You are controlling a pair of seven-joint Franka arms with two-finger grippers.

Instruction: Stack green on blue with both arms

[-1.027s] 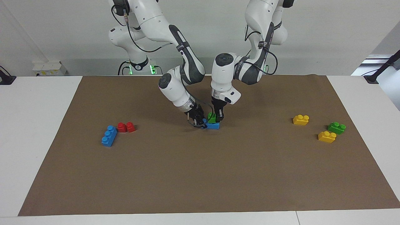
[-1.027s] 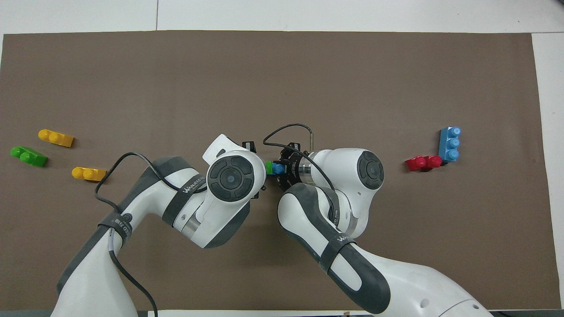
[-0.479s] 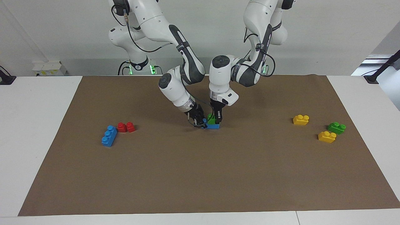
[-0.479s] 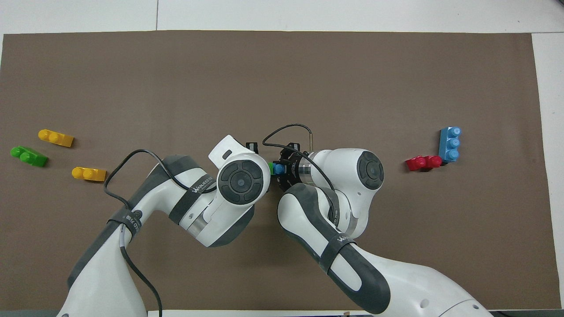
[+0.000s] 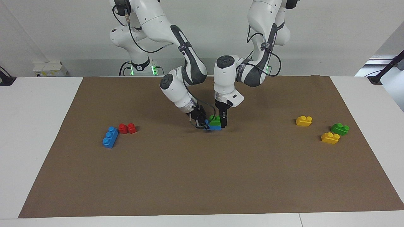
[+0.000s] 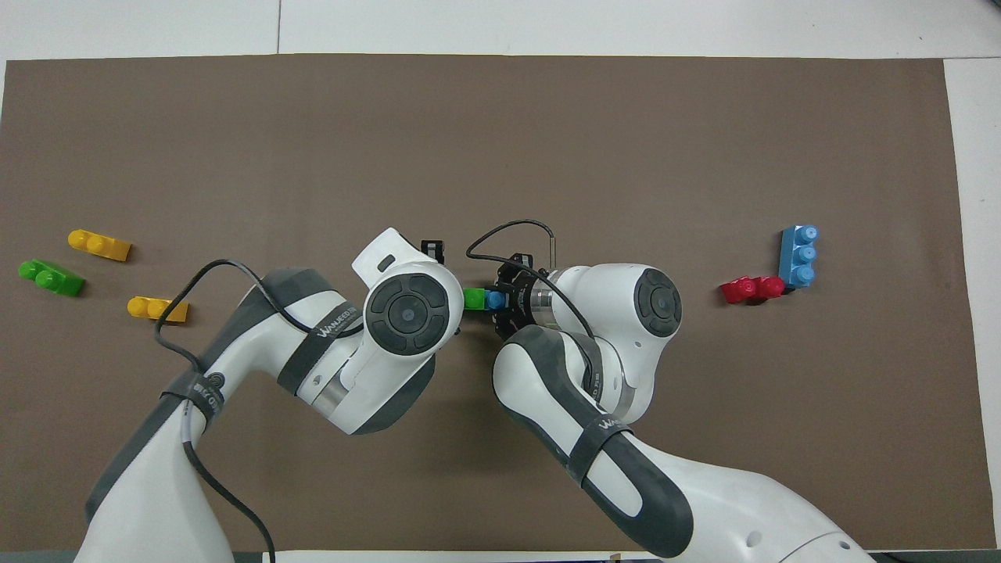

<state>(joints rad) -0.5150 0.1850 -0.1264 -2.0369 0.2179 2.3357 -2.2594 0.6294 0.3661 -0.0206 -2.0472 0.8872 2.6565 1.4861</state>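
A green brick [image 5: 215,119] sits on a blue brick [image 5: 215,127] in the middle of the mat. My right gripper [image 5: 202,123] is shut on the blue brick's end toward the right arm. My left gripper [image 5: 222,123] is low, right beside the stack at its end toward the left arm. In the overhead view the green brick [image 6: 473,298] and one blue stud [image 6: 494,299] show between the two wrists. The right gripper [image 6: 504,299] touches the stud, and the left gripper is hidden under its own wrist.
A second blue brick [image 5: 110,137] and a red brick [image 5: 127,128] lie toward the right arm's end. A second green brick [image 5: 340,129] and two yellow bricks [image 5: 304,120] [image 5: 330,138] lie toward the left arm's end. The brown mat [image 5: 202,176] covers the table.
My left gripper has shifted toward the left arm's end, so more of the green brick shows. The right gripper and the blue brick have stayed put.
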